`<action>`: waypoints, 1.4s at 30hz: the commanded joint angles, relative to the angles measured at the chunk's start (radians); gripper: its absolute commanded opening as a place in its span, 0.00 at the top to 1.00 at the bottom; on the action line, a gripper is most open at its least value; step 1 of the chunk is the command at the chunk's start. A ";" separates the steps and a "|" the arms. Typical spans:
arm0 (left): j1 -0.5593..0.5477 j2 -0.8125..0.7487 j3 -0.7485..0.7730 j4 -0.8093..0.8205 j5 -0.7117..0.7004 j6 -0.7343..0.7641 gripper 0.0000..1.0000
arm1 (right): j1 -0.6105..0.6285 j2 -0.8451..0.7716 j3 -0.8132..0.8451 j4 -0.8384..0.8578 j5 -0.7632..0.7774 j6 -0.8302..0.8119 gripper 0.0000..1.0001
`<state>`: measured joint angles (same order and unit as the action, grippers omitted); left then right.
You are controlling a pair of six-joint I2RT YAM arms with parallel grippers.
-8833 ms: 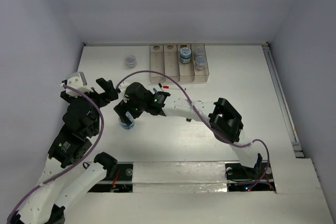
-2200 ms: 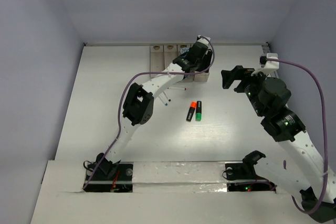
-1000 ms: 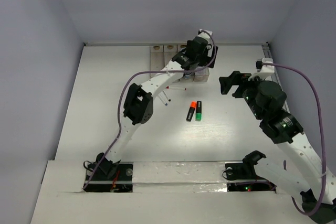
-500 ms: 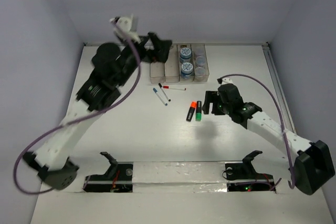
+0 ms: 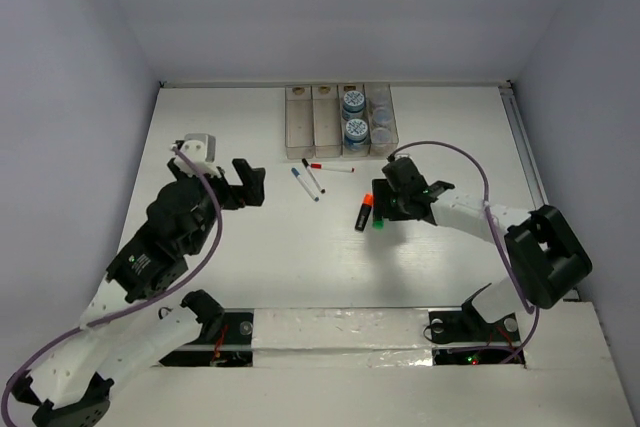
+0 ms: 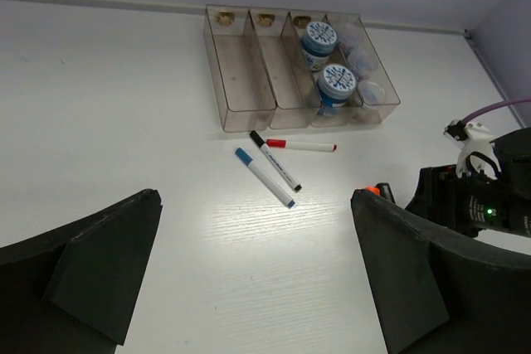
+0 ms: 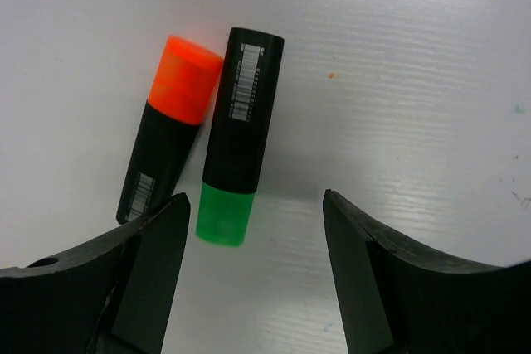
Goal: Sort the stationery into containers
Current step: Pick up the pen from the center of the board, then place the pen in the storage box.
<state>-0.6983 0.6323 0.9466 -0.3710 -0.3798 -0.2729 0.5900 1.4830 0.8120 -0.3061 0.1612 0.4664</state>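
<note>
Two stubby black highlighters lie side by side mid-table: the orange-capped one (image 7: pixel 170 138) (image 5: pixel 364 211) and the green-capped one (image 7: pixel 241 134) (image 5: pixel 379 223). My right gripper (image 7: pixel 253 263) (image 5: pixel 386 213) is open and low over them, with the green cap just inside its left finger (image 7: pixel 149 271). Red-capped (image 6: pixel 301 146), black-capped (image 6: pixel 276 162) and blue-capped (image 6: pixel 264 177) pens lie just in front of the clear four-compartment tray (image 6: pixel 236 80) (image 5: pixel 300 127). Several tubs (image 6: pixel 319 39) sit in its two right compartments. My left gripper (image 6: pixel 265 288) (image 5: pixel 256 185) is open and empty, raised at the left.
The tray's two left compartments (image 5: pixel 312 122) hold nothing. The right arm (image 6: pixel 489 196) shows at the right edge of the left wrist view. Walls enclose the white table (image 5: pixel 220 137) at the back and sides.
The left arm has pulled back from over the tray to the near left. The right gripper has shifted left and come down over the highlighters. Pens, highlighters and tubs have not moved.
</note>
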 commanded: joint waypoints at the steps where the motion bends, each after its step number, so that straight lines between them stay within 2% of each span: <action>1: 0.003 -0.049 -0.020 0.038 -0.056 -0.009 0.01 | 0.007 0.040 0.068 0.036 0.034 0.012 0.29; 8: 0.003 -0.092 -0.083 0.079 -0.059 -0.006 0.01 | 0.016 0.151 0.122 0.030 0.055 0.025 0.30; 9: 0.003 -0.100 -0.103 0.087 -0.060 -0.009 0.01 | 0.016 0.161 0.131 0.030 0.066 0.026 0.33; 12: 0.003 -0.126 -0.133 0.118 -0.082 -0.015 0.01 | 0.016 0.195 0.144 0.018 0.098 0.028 0.45; 14: 0.003 -0.128 -0.137 0.115 -0.119 -0.020 0.01 | 0.016 0.200 0.154 0.009 0.115 0.023 0.63; 15: 0.003 -0.126 -0.138 0.112 -0.126 -0.020 0.01 | 0.016 0.200 0.157 0.004 0.132 0.023 0.77; 18: 0.003 -0.129 -0.158 0.126 -0.122 -0.012 0.01 | 0.016 0.174 0.185 -0.021 0.155 0.011 0.90; 22: 0.043 -0.120 -0.173 0.145 -0.076 0.000 0.01 | 0.016 0.097 0.288 -0.073 0.161 -0.040 0.92; 26: 0.141 -0.109 -0.184 0.176 0.013 0.020 0.01 | 0.016 0.115 0.462 -0.022 0.046 -0.112 0.92; 29: 0.232 -0.094 -0.190 0.196 0.134 0.024 0.01 | 0.016 0.242 0.636 0.025 -0.014 -0.147 0.92; 31: 0.255 -0.086 -0.192 0.198 0.150 0.024 0.01 | 0.016 0.368 0.790 0.033 -0.019 -0.166 0.92; 38: 0.255 -0.071 -0.192 0.195 0.144 0.029 0.01 | 0.016 0.685 1.221 -0.019 0.044 -0.227 0.92; 42: 0.255 -0.059 -0.192 0.195 0.144 0.031 0.01 | 0.007 0.792 1.360 -0.076 0.066 -0.219 0.89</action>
<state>-0.4496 0.5632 0.7605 -0.2272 -0.2501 -0.2581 0.5968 2.2547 2.0739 -0.3367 0.1993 0.2722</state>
